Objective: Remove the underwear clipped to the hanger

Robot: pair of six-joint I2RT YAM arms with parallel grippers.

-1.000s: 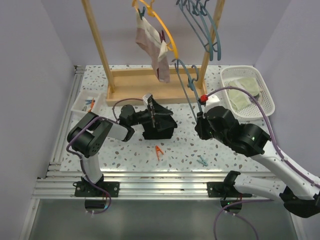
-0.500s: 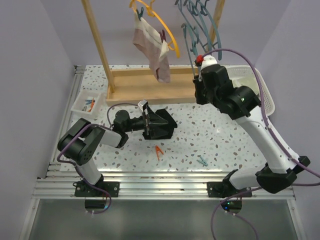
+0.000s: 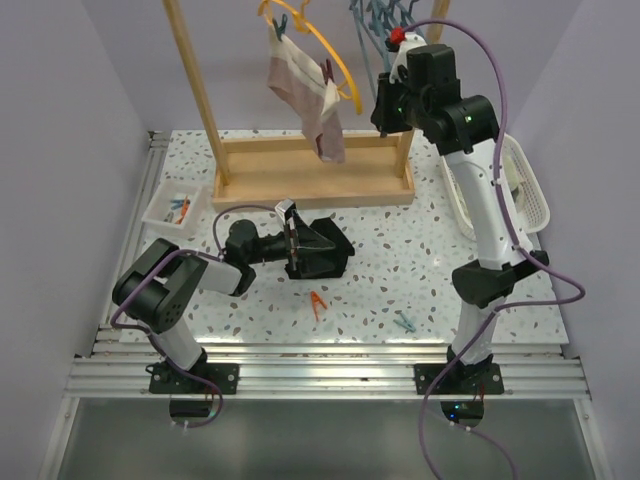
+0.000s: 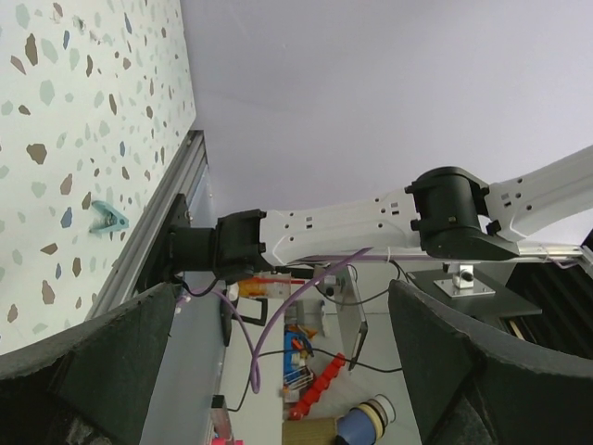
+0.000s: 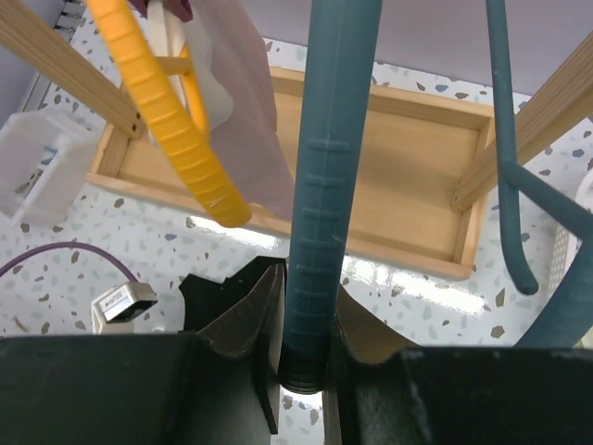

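Note:
The pink-mauve underwear (image 3: pixel 305 100) hangs clipped to a yellow hanger (image 3: pixel 338 62) on the wooden rack. Both also show in the right wrist view, the cloth (image 5: pixel 243 102) beside the hanger (image 5: pixel 176 130). The black underwear (image 3: pixel 322 256) lies crumpled on the table. My left gripper (image 3: pixel 298 244) hovers well above it, and its wrist view shows the jaws (image 4: pixel 285 295) wide open with nothing between them. My right gripper (image 3: pixel 386 100) is raised by the rack's right post. It is shut (image 5: pixel 306 320) on the bar of a teal hanger (image 5: pixel 320 176).
More teal hangers (image 3: pixel 378 14) hang at the rack's top right. The rack's wooden base (image 3: pixel 310 185) fills the back middle. A white basket (image 3: pixel 535 195) stands at the right and a small clip tray (image 3: pixel 172 208) at the left. An orange clip (image 3: pixel 318 302) and a teal clip (image 3: pixel 404 322) lie in front.
My right arm has risen to the rack's top right, carrying the teal hanger. My left arm has lowered and drawn back slightly above the black underwear.

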